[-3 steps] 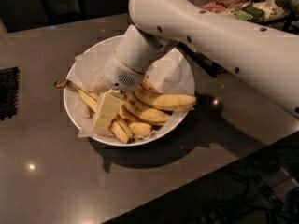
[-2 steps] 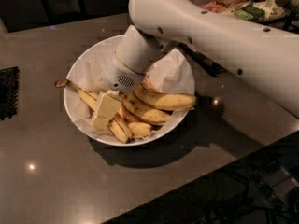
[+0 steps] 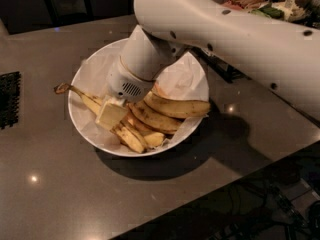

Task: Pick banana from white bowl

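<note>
The banana [image 3: 94, 104], the brown-speckled one, lies in the left half of the white bowl [image 3: 80, 129]. Its long thin stem pokes out over the bowl's left rim and its body runs down toward the bowl's near edge. It rests on the crinkled paper [image 3: 187, 76] lining the bowl, right against the other bananas [image 3: 175, 108] that fill the bowl's right half. So it is not out yet, and as far as I can see it is not lifted either.

The gripper [image 3: 111, 115] is down inside the bowl, on top of the banana just behind the stem. A pale block of it covers the fruit there. From where I stand I cannot tell whether it has clamped on the banana or only presses against it, because the thick wrist hides the far side. The arm [image 3: 240, 29] reaches in from beyond the bowl's right side, passing over the paper.

My reading is that the reach is done, but whether the grasp has closed I cannot say. Raising the banana clear of the bowl is all still to do. Since the neighbours touch it, they may shift when it comes up.

The bowl sits on a grey desk [image 3: 50, 194], with a dark grille [image 3: 7, 99] well to the bowl's left and food clutter [image 3: 270, 4] far beyond its right side.
</note>
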